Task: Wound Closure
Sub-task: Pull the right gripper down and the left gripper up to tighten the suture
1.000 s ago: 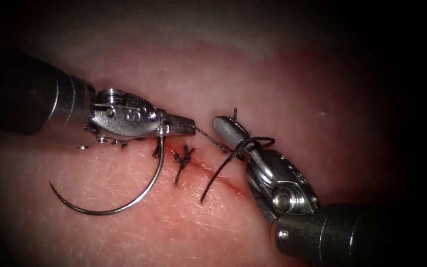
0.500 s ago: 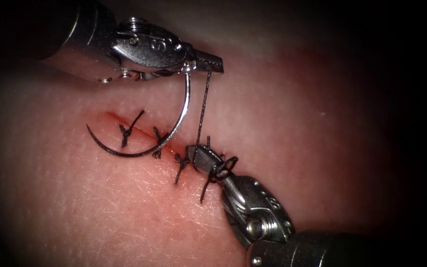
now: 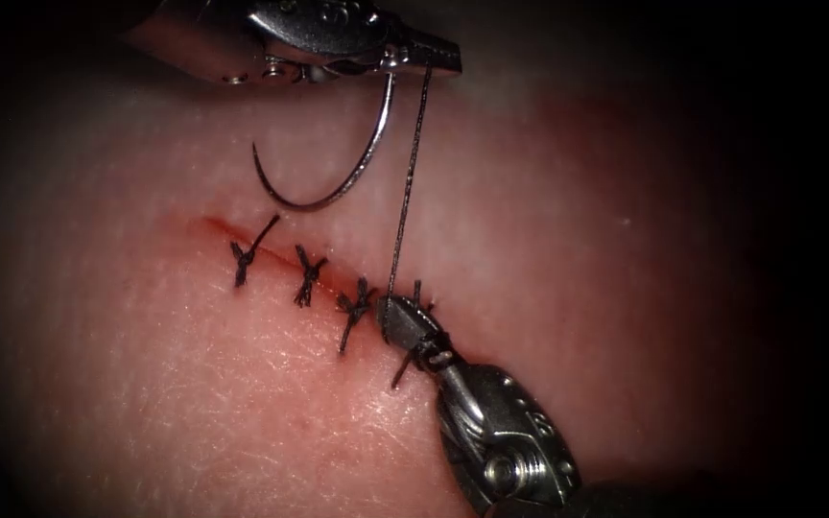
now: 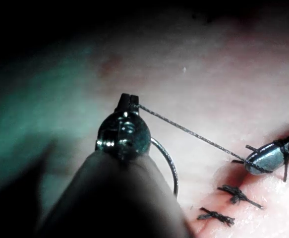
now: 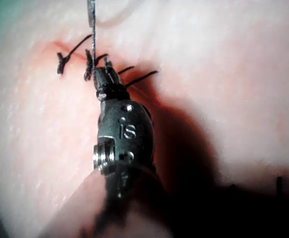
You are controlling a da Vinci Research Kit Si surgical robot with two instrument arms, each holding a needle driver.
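My right tool [image 3: 397,317] sat nearest the endoscope, its tip down on the cut [image 3: 338,288] at the fourth stitch, thread [image 3: 407,192] wrapped around the closed jaws. What they clamped, I couldn't make out; looked like the short tail there. Three tied knots [image 3: 307,276] lay along the cut to the left of that tip, with red fluid [image 3: 223,228] staining the cut line beside them. Thread ran taut from the right tool's tip up and away from the cut to my left tool [image 3: 429,59]. Left jaws were clamped on the curved needle [image 3: 338,182] at its thread end. Needle hung clear above the tissue [image 3: 194,384], beyond the cut, its point not in the tissue.
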